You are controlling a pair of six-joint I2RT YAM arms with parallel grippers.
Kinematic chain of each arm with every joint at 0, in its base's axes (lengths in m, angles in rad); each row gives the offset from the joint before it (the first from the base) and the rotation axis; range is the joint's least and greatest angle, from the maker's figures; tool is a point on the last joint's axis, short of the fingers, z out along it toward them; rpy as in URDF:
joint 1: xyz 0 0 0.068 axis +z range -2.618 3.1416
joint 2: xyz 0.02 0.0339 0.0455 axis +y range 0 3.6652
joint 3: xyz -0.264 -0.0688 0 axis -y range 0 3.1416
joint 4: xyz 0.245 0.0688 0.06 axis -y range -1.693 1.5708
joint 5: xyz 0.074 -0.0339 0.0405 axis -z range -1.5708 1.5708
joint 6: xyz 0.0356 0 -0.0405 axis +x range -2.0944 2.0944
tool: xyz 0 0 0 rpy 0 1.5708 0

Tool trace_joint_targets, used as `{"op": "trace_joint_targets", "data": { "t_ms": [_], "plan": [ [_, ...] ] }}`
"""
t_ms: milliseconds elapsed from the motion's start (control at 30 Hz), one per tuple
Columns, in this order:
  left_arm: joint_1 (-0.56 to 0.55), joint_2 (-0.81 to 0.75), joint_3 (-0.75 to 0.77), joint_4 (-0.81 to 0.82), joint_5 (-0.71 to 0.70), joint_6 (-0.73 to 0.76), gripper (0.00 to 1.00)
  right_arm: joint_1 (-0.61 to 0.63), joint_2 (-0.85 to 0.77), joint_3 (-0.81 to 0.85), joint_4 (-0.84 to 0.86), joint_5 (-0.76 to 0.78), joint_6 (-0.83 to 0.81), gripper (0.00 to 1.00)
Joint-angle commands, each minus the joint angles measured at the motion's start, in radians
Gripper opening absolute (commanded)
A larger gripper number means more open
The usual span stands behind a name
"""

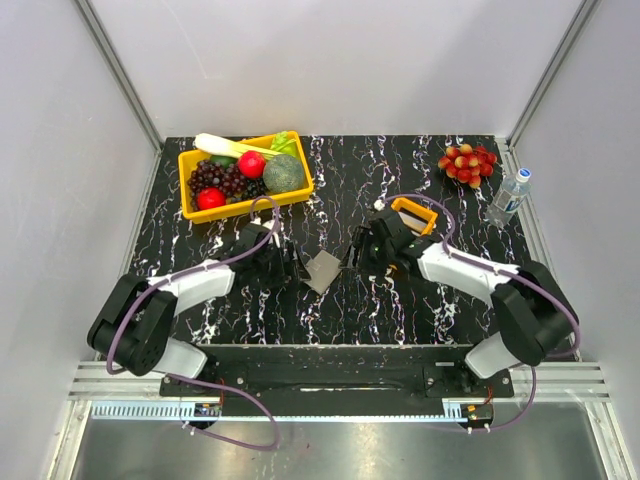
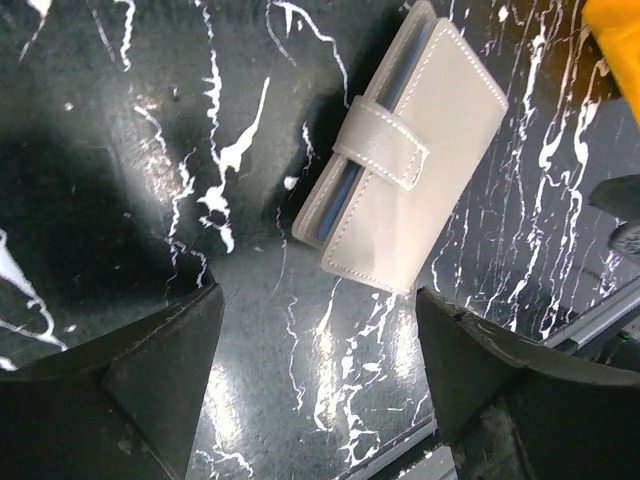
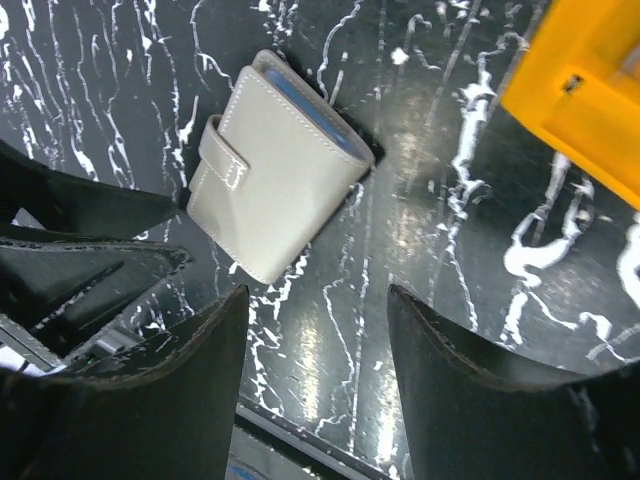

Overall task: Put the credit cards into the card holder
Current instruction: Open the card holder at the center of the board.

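Note:
The card holder [image 1: 322, 270] [image 2: 410, 170] [image 3: 280, 190] lies folded shut on the black marbled table, its strap fastened and a blue-grey inner edge showing along one side. My left gripper [image 1: 291, 266] [image 2: 318, 320] is open just left of it, with only table between the fingers. Just right of the holder, my right gripper [image 1: 355, 256] [image 3: 318, 295] is also open and holds nothing. The holder sits a little beyond both sets of fingertips, touching neither. The credit cards are out of view.
A small orange tray [image 1: 413, 213] [image 2: 615, 40] [image 3: 580, 90] stands behind the right gripper. At the back left is a yellow bin [image 1: 184, 185] of fruit and vegetables. A red fruit cluster [image 1: 467, 162] and a water bottle [image 1: 508, 197] are at the back right.

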Motion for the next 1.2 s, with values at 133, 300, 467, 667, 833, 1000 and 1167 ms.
{"op": "trace_joint_targets", "data": {
  "t_ms": [133, 300, 467, 667, 833, 1000, 1167],
  "plan": [
    [-0.004, 0.094, 0.041, 0.202, 0.105, -0.016, 0.8, 0.012, 0.176, 0.132, 0.154, -0.112, 0.041, 0.63],
    [-0.004, 0.154, 0.026, 0.293, 0.169, -0.03, 0.69, 0.012, 0.265, 0.175, 0.136, -0.112, 0.039, 0.63],
    [-0.004, 0.194, 0.005, 0.365, 0.209, -0.058, 0.49, 0.012, 0.31, 0.168, 0.113, -0.092, 0.034, 0.59],
    [-0.002, 0.185, 0.017, 0.37, 0.216, -0.061, 0.03, 0.012, 0.33, 0.135, 0.132, -0.13, 0.041, 0.53],
    [-0.037, 0.034, 0.129, 0.065, 0.086, 0.08, 0.0, 0.012, 0.207, 0.075, 0.125, -0.063, 0.042, 0.58],
    [-0.126, -0.103, 0.21, -0.207, -0.151, 0.183, 0.0, 0.01, -0.01, 0.037, 0.007, 0.121, 0.039, 0.63],
    [-0.33, -0.111, 0.213, -0.32, -0.541, 0.13, 0.0, 0.01, -0.208, 0.018, -0.142, 0.325, 0.044, 0.65]
  ]
}}
